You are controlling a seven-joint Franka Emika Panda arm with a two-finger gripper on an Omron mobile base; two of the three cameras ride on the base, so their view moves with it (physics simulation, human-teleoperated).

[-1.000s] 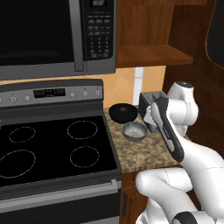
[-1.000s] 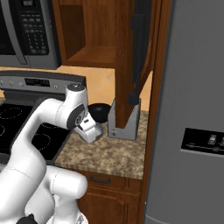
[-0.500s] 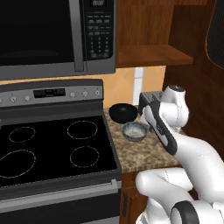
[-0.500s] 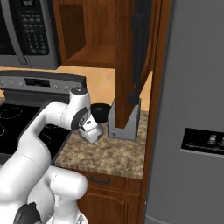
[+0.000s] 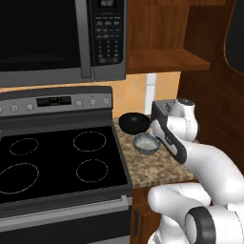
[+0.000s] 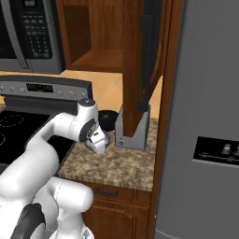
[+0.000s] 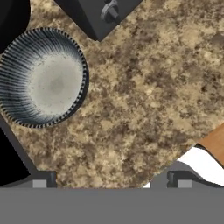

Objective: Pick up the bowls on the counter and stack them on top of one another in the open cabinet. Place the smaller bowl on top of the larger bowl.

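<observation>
Home kitchen, microwave above black stovetop, granite counter, wooden cabinet, fridge

A black-and-steel microwave hangs above a black glass stovetop with four ringed burners and a steel control panel behind it. A tall grey fridge stands at the far right, with a grey metal toaster standing just beside it
</observation>
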